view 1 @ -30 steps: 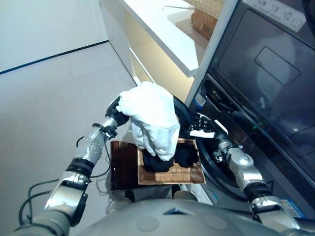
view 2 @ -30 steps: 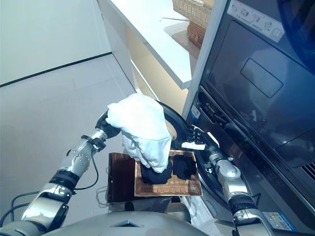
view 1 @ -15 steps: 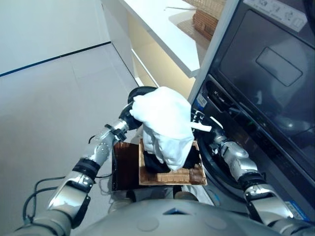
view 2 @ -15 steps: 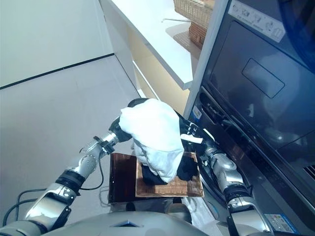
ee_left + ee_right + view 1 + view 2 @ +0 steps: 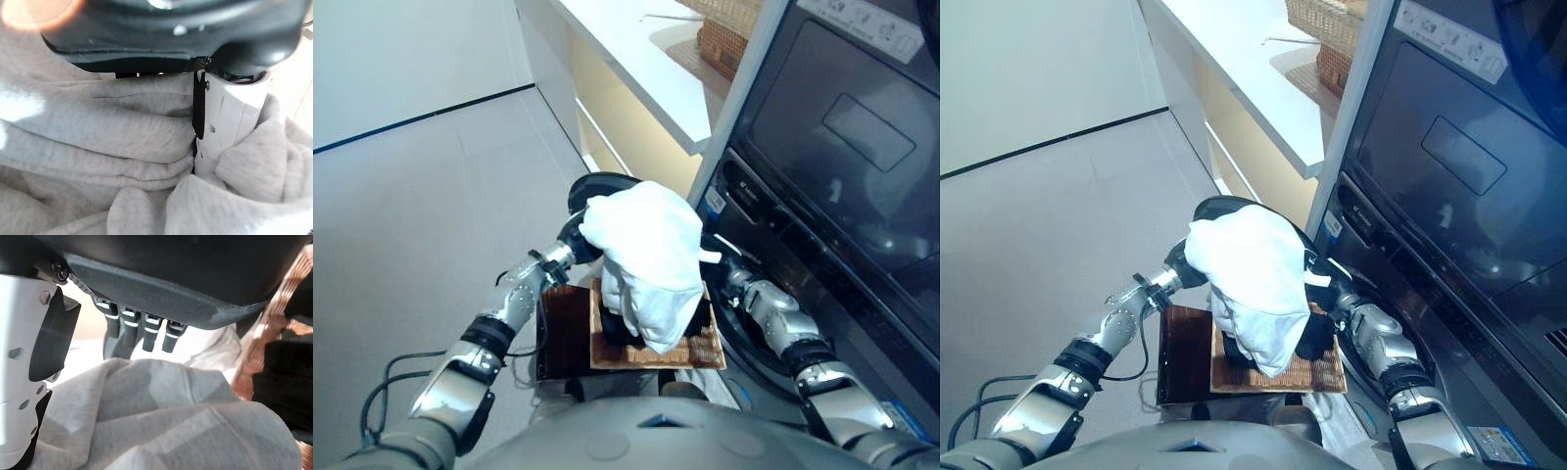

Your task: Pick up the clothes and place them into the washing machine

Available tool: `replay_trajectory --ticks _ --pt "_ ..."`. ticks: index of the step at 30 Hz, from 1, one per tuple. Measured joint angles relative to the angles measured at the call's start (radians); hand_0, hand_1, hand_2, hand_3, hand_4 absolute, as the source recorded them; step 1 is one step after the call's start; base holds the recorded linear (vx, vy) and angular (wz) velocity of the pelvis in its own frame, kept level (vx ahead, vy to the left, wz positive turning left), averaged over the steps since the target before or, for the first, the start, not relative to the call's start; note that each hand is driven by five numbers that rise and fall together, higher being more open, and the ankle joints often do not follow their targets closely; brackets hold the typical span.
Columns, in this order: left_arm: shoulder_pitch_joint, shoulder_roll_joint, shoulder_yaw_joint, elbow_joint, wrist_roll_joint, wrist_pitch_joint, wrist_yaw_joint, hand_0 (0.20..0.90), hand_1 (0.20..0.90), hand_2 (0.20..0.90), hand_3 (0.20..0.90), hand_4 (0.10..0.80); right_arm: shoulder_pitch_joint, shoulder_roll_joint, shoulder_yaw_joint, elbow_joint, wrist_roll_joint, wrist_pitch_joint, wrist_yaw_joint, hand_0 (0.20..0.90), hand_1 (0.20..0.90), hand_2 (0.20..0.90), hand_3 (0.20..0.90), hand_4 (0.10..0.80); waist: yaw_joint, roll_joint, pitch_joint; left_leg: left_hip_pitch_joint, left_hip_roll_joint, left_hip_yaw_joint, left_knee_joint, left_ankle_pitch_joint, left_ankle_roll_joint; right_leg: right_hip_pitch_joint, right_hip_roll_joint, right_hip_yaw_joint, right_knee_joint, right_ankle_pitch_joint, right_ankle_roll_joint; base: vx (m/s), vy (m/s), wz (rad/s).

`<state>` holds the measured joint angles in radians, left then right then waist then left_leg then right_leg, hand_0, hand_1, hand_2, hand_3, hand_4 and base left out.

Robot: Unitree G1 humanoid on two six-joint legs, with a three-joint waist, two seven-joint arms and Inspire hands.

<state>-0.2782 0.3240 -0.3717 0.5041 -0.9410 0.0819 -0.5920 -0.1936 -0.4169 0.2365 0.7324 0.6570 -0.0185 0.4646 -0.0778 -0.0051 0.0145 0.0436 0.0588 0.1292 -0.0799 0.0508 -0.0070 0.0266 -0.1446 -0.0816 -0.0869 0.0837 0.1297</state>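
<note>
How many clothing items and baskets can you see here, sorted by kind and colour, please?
White garment, held up by the left hand: 1
Dark clothing heap in the low wicker tray: 1 heap; separate pieces cannot be told apart
Wicker baskets on the white counter: 2
Total: 5 things, tray included

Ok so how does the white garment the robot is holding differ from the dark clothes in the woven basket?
The white garment is held up in the air, bunched in the left hand; the dark clothes lie down in the woven basket. The white garment is the bulkier bundle and hangs over the dark clothes, hiding most of them. Both are soft, crumpled fabric.
</note>
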Motion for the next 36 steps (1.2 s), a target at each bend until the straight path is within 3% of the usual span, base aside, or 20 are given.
replay_trajectory --ticks 18,25,36 --pt "-0.003 0.066 0.023 0.018 0.044 -0.001 -0.02 0.2 0.2 0.2 0.2 0.3 -0.001 -0.011 -0.043 0.05 -0.003 0.003 0.014 0.9 0.9 0.9 0.9 0.8 0.009 0.005 -0.003 0.0 0.0 0.0 0.0 0.0 0.0 0.0 0.003 0.0 0.0 0.0 0.0 0.0 0.0 0.0" --pt "-0.011 0.073 0.093 0.078 0.065 -0.025 -0.018 0.2 0.2 0.2 0.2 0.3 -0.002 -0.033 -0.056 0.05 0.001 0.004 0.015 0.9 0.9 0.9 0.9 0.8 0.01 0.005 -0.003 -0.001 0.0 0.0 0.0 -0.001 0.0 -0.001 0.003 0.0 0.0 0.0 0.0 0.0 0.0 0.0" --pt "-0.013 0.081 0.097 0.096 0.093 -0.047 -0.01 0.2 0.2 0.2 0.2 0.3 -0.002 -0.033 -0.048 0.044 0.041 0.022 0.041 0.9 0.9 0.9 0.9 0.8 0.01 0.005 -0.003 -0.002 0.0 0.0 0.0 -0.001 -0.001 -0.002 0.003 0.0 0.0 0.0 0.0 0.0 0.0 0.0"
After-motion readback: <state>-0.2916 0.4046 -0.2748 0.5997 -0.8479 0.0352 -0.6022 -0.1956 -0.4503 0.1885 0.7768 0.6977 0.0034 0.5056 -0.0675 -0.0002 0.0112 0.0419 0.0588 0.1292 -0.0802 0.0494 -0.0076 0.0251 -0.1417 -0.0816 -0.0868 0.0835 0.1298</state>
